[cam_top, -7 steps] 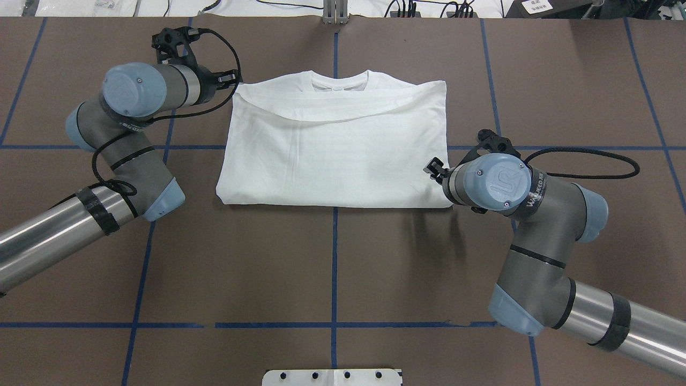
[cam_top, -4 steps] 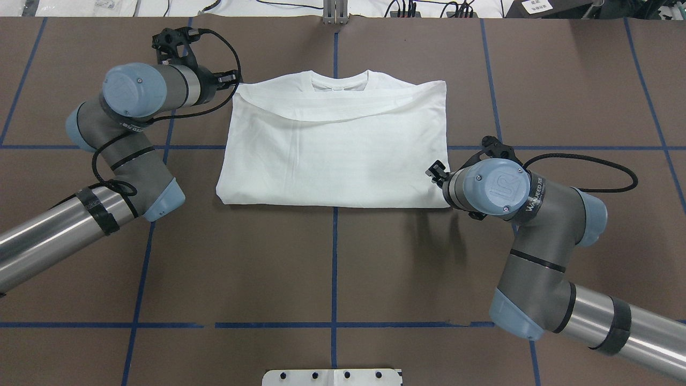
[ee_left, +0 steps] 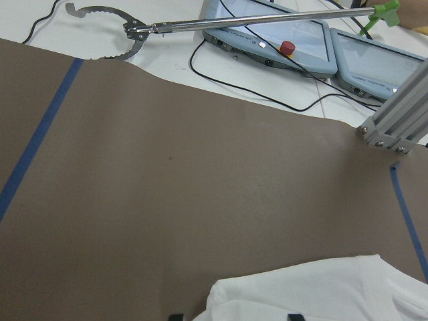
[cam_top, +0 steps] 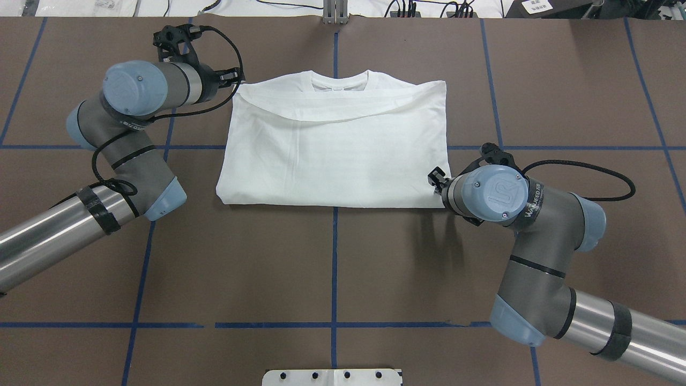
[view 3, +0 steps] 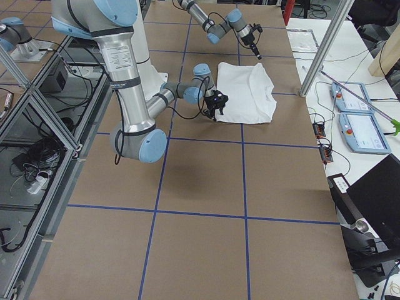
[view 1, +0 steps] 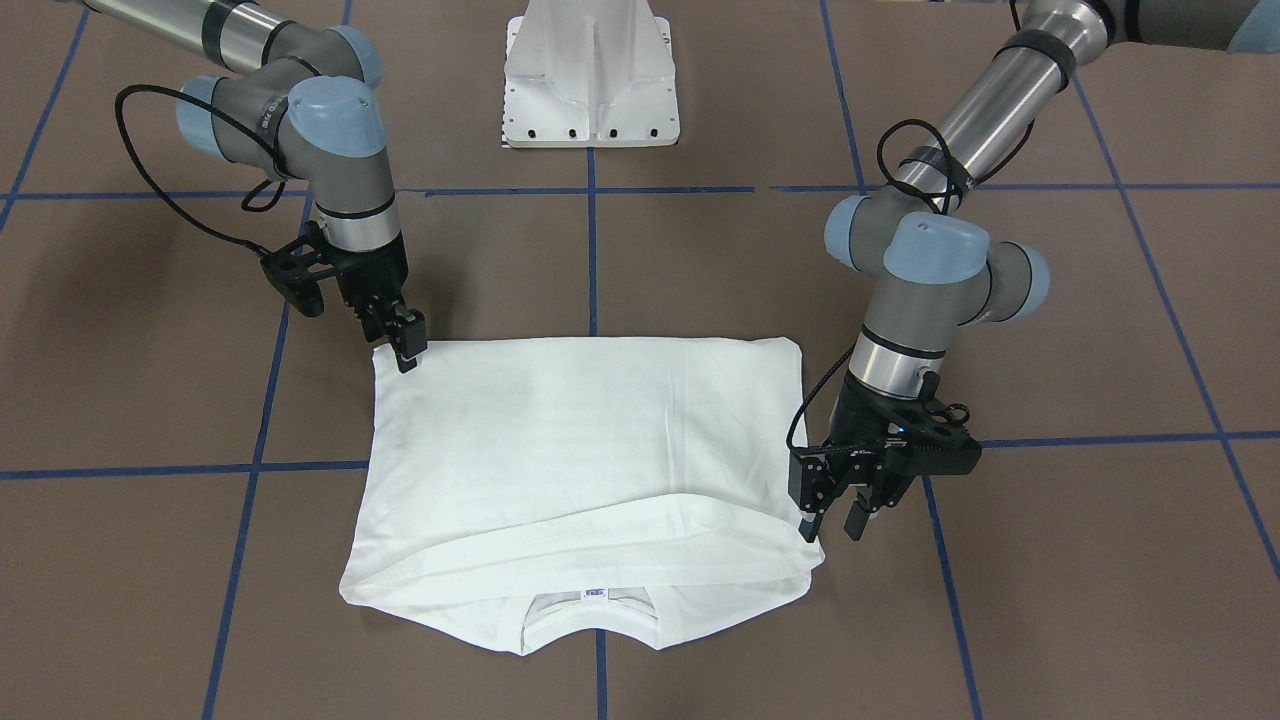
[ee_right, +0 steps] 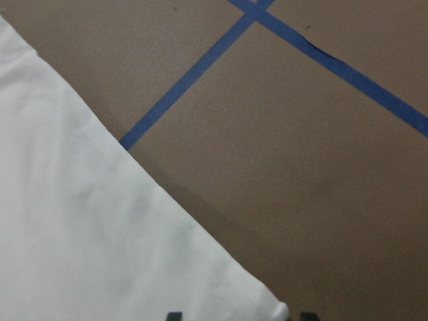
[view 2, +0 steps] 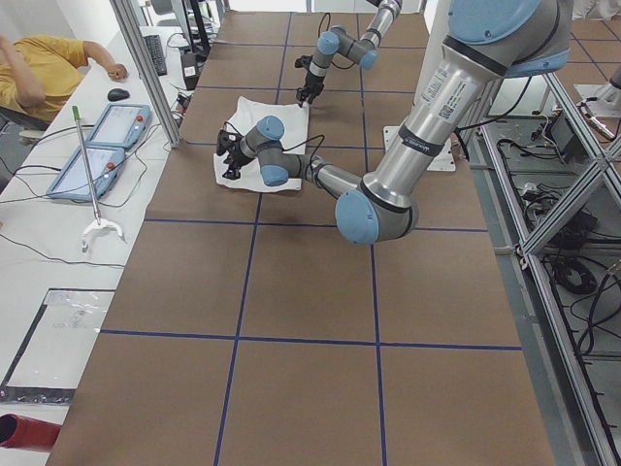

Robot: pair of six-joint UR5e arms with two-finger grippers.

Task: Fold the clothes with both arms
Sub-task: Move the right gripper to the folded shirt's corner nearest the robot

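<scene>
The white shirt (cam_top: 335, 150) lies folded in a flat rectangle at the table's middle, collar and small tag (view 1: 595, 592) toward the far edge. My left gripper (view 1: 830, 522) is open, pointing down at the shirt's far left corner; the left wrist view shows that corner (ee_left: 314, 294) between the fingertips. My right gripper (view 1: 405, 350) is open at the near right corner, which shows in the right wrist view (ee_right: 80, 234) between the fingertips. In the overhead view the left gripper (cam_top: 231, 80) and right gripper (cam_top: 435, 178) sit at opposite corners.
The white pedestal base (view 1: 592, 75) stands at the table's near edge. Blue tape lines (cam_top: 335, 268) grid the brown table. Beyond the far edge are teach pendants (ee_left: 267, 40), a grabber tool (ee_left: 134, 27), an aluminium post (ee_left: 394, 120) and a seated person (view 2: 39, 68).
My right arm has shifted only slightly, a little lower at the shirt's near right corner. The left arm has barely shifted. The shirt has not moved.
</scene>
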